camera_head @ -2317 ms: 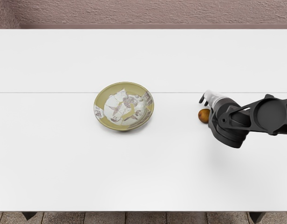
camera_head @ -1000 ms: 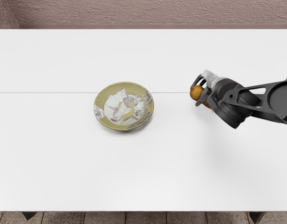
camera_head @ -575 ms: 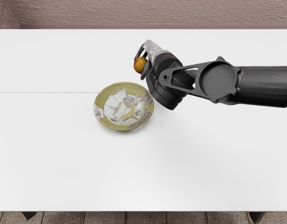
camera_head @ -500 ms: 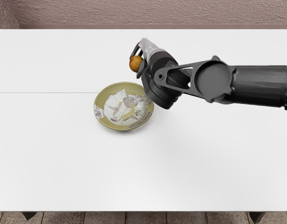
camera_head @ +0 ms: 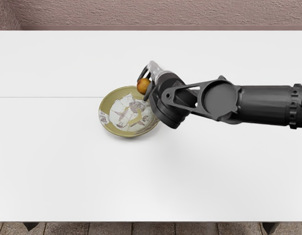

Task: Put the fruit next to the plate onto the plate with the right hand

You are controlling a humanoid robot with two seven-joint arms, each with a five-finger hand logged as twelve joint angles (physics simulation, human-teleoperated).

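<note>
I am looking across the near stretch of the white table (camera_head: 141, 186) towards the olive, patterned plate (camera_head: 105, 110), which is sitting left of centre, and I am seeing no fruit in it yet. My right arm (camera_head: 259, 104) is reaching in from the right edge, its bulky wrist covering the plate's right rim. Just beyond that, the right hand (camera_head: 153, 81) is clamping its fingers round the small orange-brown fruit (camera_head: 142, 85), and I am judging that it is hanging above the plate's far right rim rather than resting on anything. So I am counting the pickup and the carry across as done. What I am reckoning is left is lowering the fruit over the plate's middle, letting go, and drawing the hand clear. Farthest off, a rough brown wall (camera_head: 151, 12) is closing the scene.
</note>
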